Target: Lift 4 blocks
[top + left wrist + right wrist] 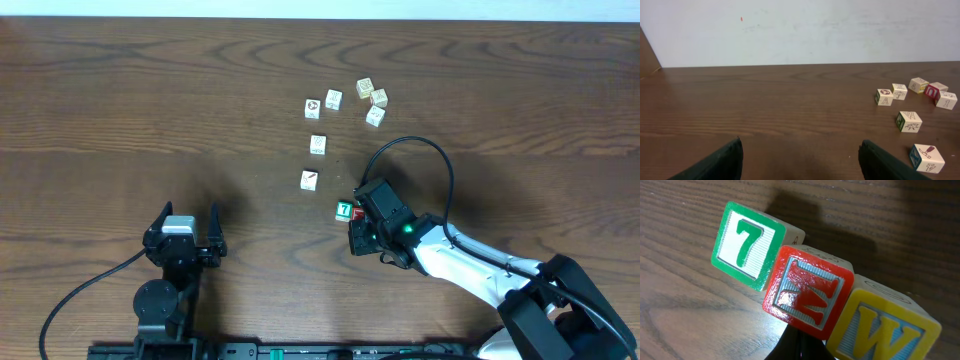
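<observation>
Red block (807, 292) sat at your pressed-together right gripper (799, 347), green block (747, 245) upper left, yellow block (885, 327) lower right; left gripper (187, 218) spread, farther.

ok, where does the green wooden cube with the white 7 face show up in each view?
Overhead: green cube sits just below and right of the picture's centre.
Left wrist: not in it.
Right wrist: upper left, 7 face toward the camera.
Landmark: red lettered cube, right beside it in both.
</observation>
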Robot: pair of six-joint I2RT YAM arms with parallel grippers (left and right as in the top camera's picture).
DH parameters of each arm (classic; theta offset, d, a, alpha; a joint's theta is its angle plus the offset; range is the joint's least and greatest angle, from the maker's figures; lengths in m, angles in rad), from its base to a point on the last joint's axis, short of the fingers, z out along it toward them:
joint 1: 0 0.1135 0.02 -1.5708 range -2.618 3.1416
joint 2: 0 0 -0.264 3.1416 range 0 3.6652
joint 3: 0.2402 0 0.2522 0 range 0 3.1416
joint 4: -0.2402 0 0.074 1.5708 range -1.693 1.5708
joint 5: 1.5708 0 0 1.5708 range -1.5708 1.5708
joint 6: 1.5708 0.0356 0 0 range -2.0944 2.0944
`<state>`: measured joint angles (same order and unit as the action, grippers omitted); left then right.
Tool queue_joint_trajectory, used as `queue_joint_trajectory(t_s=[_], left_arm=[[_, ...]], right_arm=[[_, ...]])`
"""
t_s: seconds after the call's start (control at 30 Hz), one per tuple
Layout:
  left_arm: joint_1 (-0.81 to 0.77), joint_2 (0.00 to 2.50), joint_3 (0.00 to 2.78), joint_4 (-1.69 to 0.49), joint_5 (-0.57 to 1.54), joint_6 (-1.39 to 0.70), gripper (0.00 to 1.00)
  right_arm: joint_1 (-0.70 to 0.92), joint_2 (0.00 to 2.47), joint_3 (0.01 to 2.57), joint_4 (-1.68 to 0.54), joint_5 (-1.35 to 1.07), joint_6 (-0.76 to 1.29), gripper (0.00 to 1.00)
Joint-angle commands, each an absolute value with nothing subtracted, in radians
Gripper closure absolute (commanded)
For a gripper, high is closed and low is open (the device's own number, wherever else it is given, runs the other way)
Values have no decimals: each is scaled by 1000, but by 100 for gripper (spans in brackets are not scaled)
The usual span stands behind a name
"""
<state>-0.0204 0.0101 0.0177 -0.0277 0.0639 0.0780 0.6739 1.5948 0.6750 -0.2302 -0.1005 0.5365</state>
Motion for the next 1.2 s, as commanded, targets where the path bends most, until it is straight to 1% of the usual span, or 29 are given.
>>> queue_joint_trajectory(t_s=[0.0, 0.57, 0.67, 0.9, 1.17], left_arm=[[-14, 6, 4, -67, 67, 73, 26], [-14, 6, 4, -67, 67, 73, 26], [-14, 6, 4, -67, 66, 73, 25], [-14, 6, 4, -67, 67, 73, 26], [-14, 6, 4, -67, 67, 73, 26]], right_arm=[[662, 1637, 654, -250, -35, 522, 99], [663, 1637, 654, -225, -53, 514, 99], [663, 1637, 654, -243, -92, 509, 99], [663, 1637, 654, -349, -94, 511, 99], [663, 1636, 654, -373, -104, 524, 99]])
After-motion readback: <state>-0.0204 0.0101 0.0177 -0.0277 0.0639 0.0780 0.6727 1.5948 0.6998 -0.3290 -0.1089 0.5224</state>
